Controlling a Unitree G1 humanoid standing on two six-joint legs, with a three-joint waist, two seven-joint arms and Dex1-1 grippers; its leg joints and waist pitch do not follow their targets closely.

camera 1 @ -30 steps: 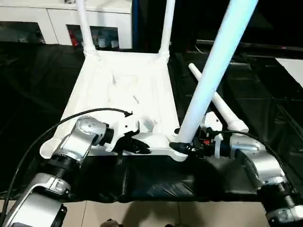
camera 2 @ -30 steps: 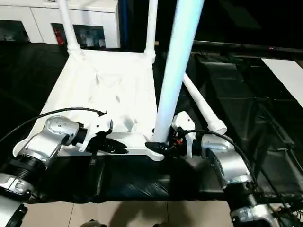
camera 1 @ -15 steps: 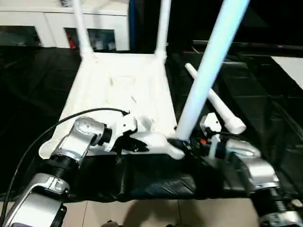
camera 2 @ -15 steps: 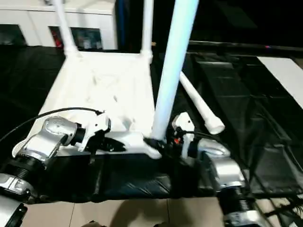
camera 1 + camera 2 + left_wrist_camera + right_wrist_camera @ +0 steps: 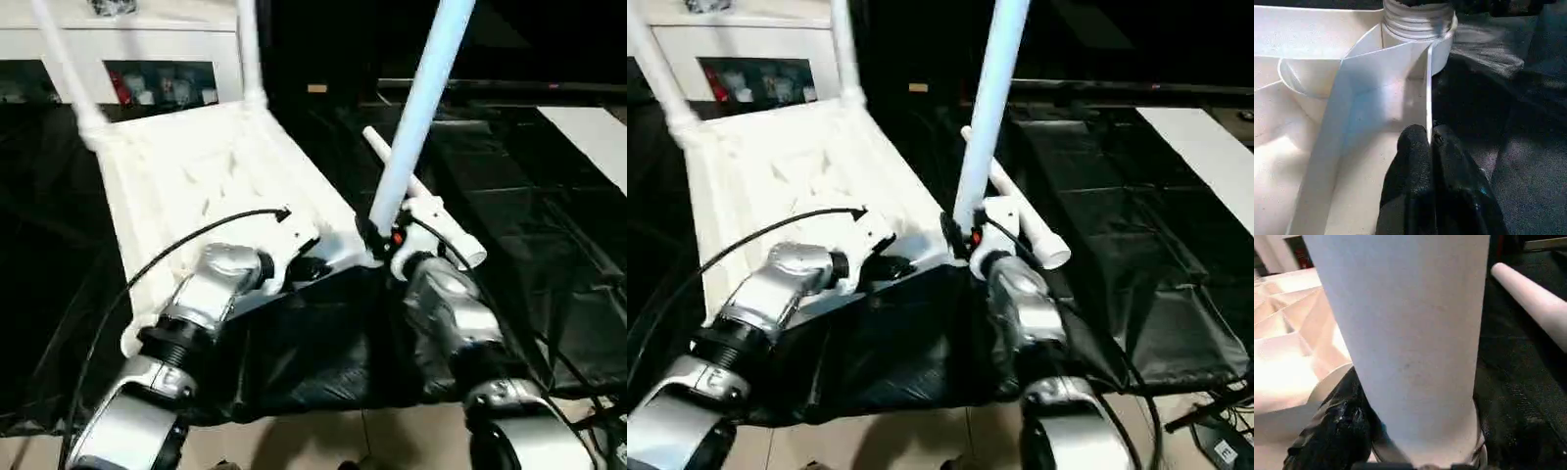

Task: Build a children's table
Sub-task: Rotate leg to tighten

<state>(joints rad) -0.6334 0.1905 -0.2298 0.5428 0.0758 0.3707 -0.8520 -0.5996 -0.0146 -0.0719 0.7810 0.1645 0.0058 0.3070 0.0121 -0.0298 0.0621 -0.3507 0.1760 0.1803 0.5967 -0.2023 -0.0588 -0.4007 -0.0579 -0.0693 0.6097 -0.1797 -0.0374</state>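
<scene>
The children's table top (image 5: pixel 196 166) lies upside down on black cloth, ribbed underside up. Two white legs (image 5: pixel 64 69) (image 5: pixel 248 49) stand in its far corner sockets. A third leg (image 5: pixel 416 108) stands upright in the near right corner socket. My right gripper (image 5: pixel 372 235) is shut around its base, with a black finger (image 5: pixel 1337 426) against the tube. My left gripper (image 5: pixel 1430 142) is shut on a thin upright rib of the top's near edge, beside that corner socket (image 5: pixel 1418 24). One loose leg (image 5: pixel 460 245) lies on the cloth just right of the right gripper.
Black cloth (image 5: pixel 549 196) covers the work surface, with folds to the right. A white cabinet (image 5: pixel 147 49) stands behind the table top, and a white panel (image 5: pixel 588 137) lies at far right. Tiled floor (image 5: pixel 294 441) shows at the near edge. A black cable (image 5: pixel 147 264) loops over my left forearm.
The table top has swung, so it now lies slanted toward the far left. Both grips are unchanged; my right forearm now points straight ahead at the upright leg.
</scene>
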